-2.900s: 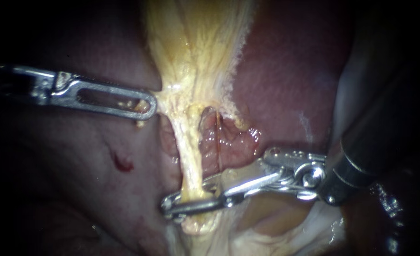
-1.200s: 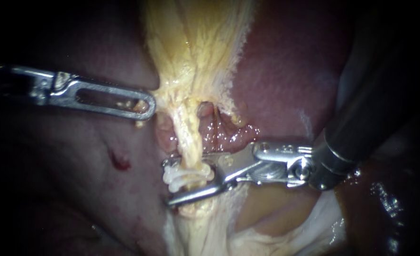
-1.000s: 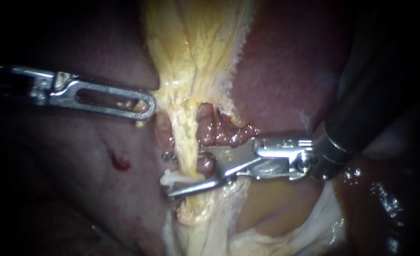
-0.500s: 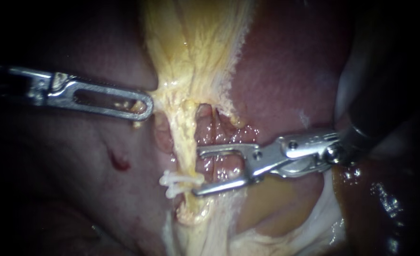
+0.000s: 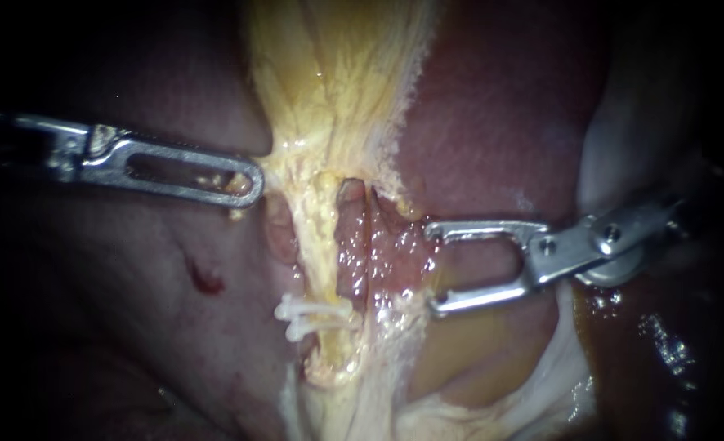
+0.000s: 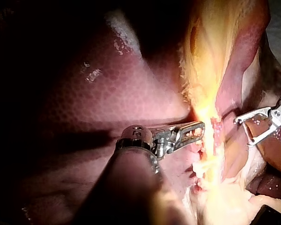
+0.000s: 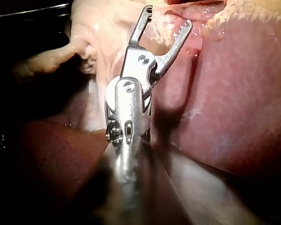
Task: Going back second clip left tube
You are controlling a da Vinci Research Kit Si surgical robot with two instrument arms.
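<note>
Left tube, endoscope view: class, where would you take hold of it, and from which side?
Probably the bare stretch of the left tube above the white clip, approached from the side of the right instrument: the tube runs upright, so those open jaws, facing it, could straddle it crosswise.

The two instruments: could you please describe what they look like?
My left instrument ends in bright silver jaws, long and rounded, with a slot through them, on a steel hinge and a dark shaft. My right instrument has thinner silver jaws, toothed along the inner edges, and a riveted steel hinge; its shaft is too blurred to describe.
</note>
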